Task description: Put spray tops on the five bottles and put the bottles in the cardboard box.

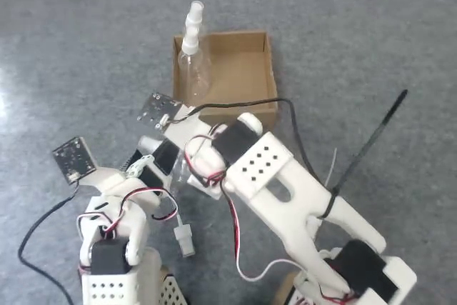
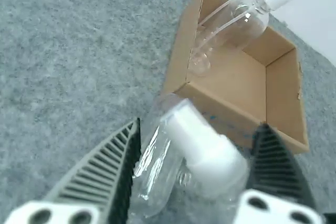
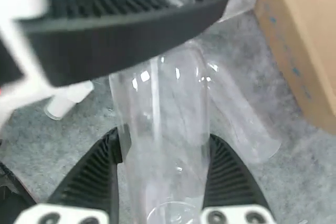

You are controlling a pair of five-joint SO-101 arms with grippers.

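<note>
The right pincer pinches a clear bottle, one finger pressed on each side. The left pincer is spread around the white spray top sitting on that bottle, one finger at the cap, the other apart from it. Beyond both pincers stands the cardboard box, where a capped bottle leans on its wall. A loose spray top lies on the grey surface nearer the robot than the left pincer

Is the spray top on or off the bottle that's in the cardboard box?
On: a white spray top caps the clear bottle inside the cardboard box.
</note>
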